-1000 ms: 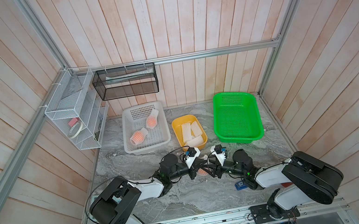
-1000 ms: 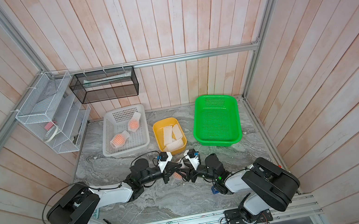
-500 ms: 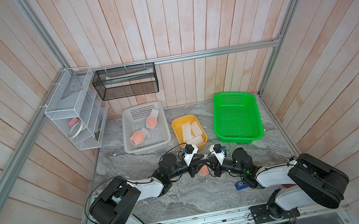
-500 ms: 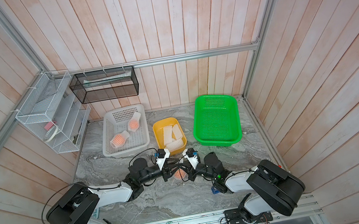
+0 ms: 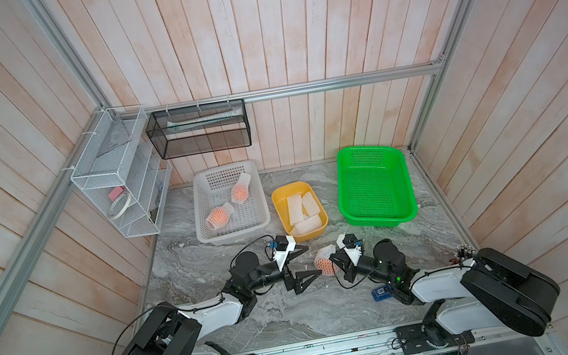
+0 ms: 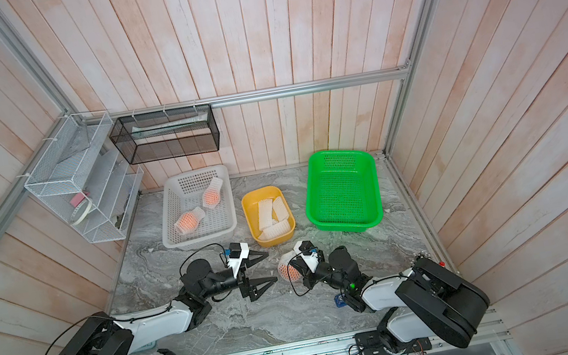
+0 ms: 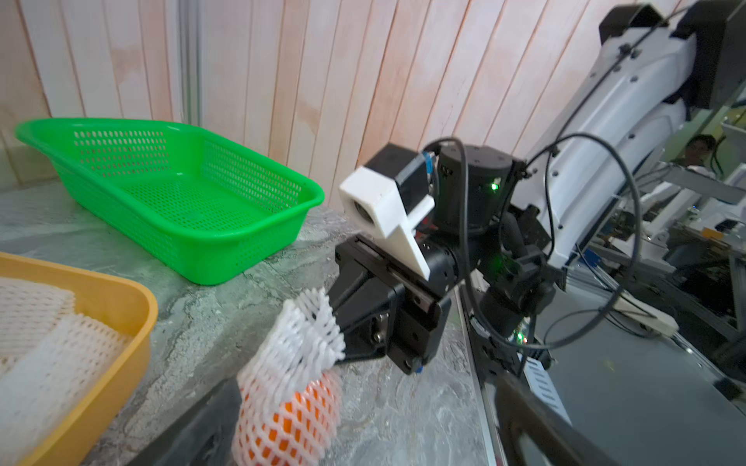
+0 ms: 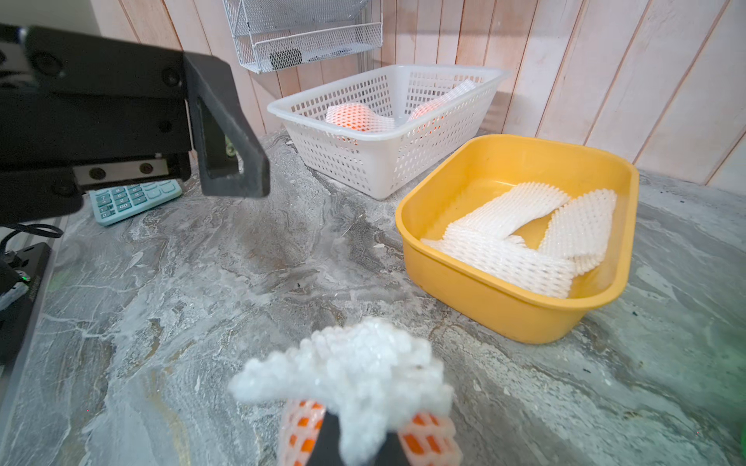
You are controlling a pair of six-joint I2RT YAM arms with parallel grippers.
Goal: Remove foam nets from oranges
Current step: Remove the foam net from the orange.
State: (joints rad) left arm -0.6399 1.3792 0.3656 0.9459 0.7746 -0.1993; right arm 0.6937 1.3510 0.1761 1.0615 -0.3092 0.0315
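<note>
1. One right tool: jaws closed, pinching the bunched end of one foam net.
2. One orange: inside that net, directly at the right tool's tips. Whether it rests on the desk or hangs clear cannot be told.
3. One left tool: jaws spread wide with nothing between them. It faces the right tool, with the netted fruit just beside its tips.
4. One yellow tub: near, just beyond both tools toward the back wall. It contains three loose foam nets, flat and overlapping.
5. One white basket: beyond the left tool, beside the yellow tub. It contains two netted oranges, lying apart.
6. One green basket: beyond the right tool, on the tub's other side.
7. One calculator: teal, on the desk behind the left tool, on that arm's side.
</note>
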